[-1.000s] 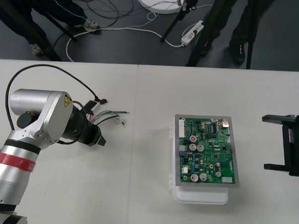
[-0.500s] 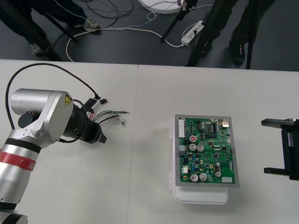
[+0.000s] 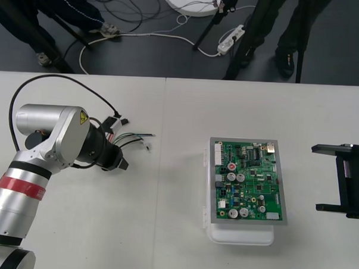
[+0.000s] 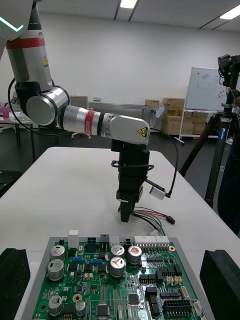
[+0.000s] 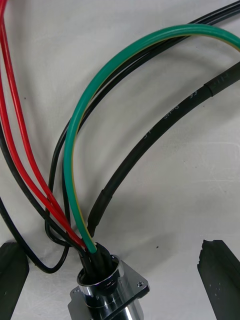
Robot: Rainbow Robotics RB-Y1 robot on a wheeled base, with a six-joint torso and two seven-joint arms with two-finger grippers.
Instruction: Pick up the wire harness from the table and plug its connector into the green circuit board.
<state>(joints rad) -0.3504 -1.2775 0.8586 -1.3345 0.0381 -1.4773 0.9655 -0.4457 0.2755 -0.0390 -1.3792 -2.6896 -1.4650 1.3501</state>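
My left gripper [image 3: 120, 163] at the harness [image 3: 133, 141], nothing held.
Its fingers [image 5: 12, 272] stand wide apart either side of the socket [image 5: 107, 292], placed to close on it; the harness lies on the table [image 3: 163, 229], well left of the board [image 3: 248, 182]. My right gripper [image 3: 344, 180] waits wide open right of the board, clear of the work.

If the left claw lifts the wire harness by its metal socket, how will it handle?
Probably floppy: its thin wires loop loosely, so they would likely dangle and swing. The round metal socket looks the heaviest, smoothest part, so it may slip or turn between the fingers of the open left claw.
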